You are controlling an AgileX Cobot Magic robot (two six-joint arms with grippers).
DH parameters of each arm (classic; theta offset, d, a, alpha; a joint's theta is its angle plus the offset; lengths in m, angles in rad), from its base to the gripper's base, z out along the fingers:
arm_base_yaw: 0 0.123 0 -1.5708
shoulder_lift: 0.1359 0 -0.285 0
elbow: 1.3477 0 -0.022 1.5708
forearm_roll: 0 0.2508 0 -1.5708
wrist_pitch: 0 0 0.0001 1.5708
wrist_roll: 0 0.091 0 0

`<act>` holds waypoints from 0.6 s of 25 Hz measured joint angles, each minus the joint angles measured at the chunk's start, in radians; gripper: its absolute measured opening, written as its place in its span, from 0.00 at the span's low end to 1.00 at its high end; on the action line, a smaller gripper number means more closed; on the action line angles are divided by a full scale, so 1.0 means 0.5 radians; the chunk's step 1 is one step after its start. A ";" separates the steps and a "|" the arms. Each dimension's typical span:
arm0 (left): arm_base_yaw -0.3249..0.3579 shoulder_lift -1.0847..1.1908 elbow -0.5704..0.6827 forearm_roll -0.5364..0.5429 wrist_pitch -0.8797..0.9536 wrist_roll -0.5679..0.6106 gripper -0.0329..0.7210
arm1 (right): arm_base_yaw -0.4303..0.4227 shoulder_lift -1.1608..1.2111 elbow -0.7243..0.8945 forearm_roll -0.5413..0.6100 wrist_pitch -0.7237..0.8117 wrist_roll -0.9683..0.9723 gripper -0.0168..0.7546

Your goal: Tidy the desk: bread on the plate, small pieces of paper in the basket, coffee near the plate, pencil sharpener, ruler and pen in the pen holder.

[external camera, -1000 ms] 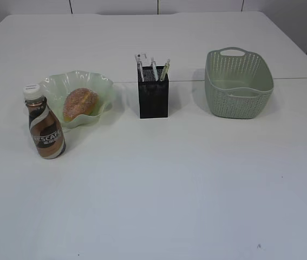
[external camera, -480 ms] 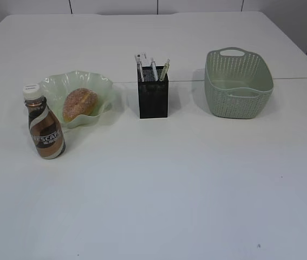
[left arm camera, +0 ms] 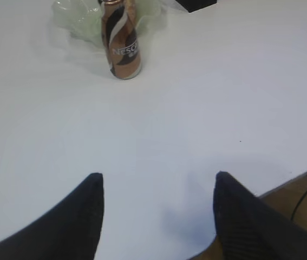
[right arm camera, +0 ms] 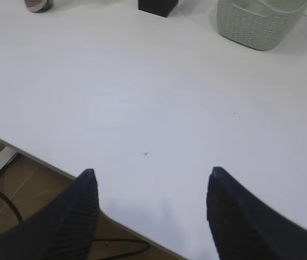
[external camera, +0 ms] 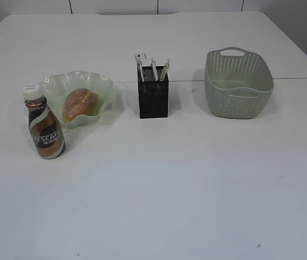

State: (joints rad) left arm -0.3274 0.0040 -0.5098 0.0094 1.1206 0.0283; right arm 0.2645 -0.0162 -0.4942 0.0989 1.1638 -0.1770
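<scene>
On the tabletop, upper half of the exterior frame: all task items stand in a loose row.
Tabletop: plain matte white; lower half bare.
Bread: oval golden-brown bun, sugar-dusted, lying inside the plate; looks placed as asked.
Plate: pale green translucent dish with a ruffled rim, left of centre.
Coffee: brown bottle with swirled label and white cap, upright, just beside the plate's lower-left rim.
Pen holder: square black mesh cup at centre; several slim stationery pieces stand up out of it, too small to identify.
Basket: sage-green plastic tub with perforated woven-look walls, upper right; contents not discernible.
Left tool: released, dark ribbed fingers spread over bare tabletop, holding nothing.
Right tool: likewise released and empty, at the tabletop's near edge.
Judgement: task appears complete.
</scene>
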 joint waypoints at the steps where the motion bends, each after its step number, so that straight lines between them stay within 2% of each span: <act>1: 0.049 0.000 0.000 -0.004 0.000 -0.001 0.64 | 0.000 0.000 0.000 0.000 0.000 0.000 0.67; 2: 0.105 0.000 0.000 -0.019 0.000 -0.001 0.64 | 0.000 0.000 0.000 0.000 0.000 0.000 0.67; 4: 0.209 0.000 0.000 -0.019 0.000 -0.001 0.64 | -0.219 0.000 0.000 0.000 0.000 0.004 0.67; 6: 0.303 0.000 0.000 -0.019 0.000 -0.001 0.64 | -0.332 0.000 0.000 0.000 0.000 0.001 0.67; 8: 0.370 0.000 0.000 -0.019 0.000 -0.001 0.64 | -0.349 0.000 0.000 0.000 0.000 0.001 0.67; 9: 0.401 0.000 0.000 -0.019 0.000 -0.001 0.64 | -0.458 0.000 0.000 0.000 0.000 0.001 0.67; 10: 0.425 0.000 0.000 -0.019 0.000 -0.001 0.64 | -0.458 0.000 0.000 0.000 0.000 0.001 0.67; 13: 0.503 0.000 0.000 -0.019 0.000 -0.001 0.64 | -0.600 0.000 0.000 0.000 0.000 0.001 0.67; 15: 0.534 0.000 0.000 -0.019 0.000 -0.001 0.64 | -0.615 0.000 0.000 0.000 0.000 0.001 0.67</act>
State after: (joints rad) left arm -0.0602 0.0040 -0.5098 0.0000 1.1206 0.0278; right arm -0.0430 -0.0162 -0.4942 0.0989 1.1638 -0.1764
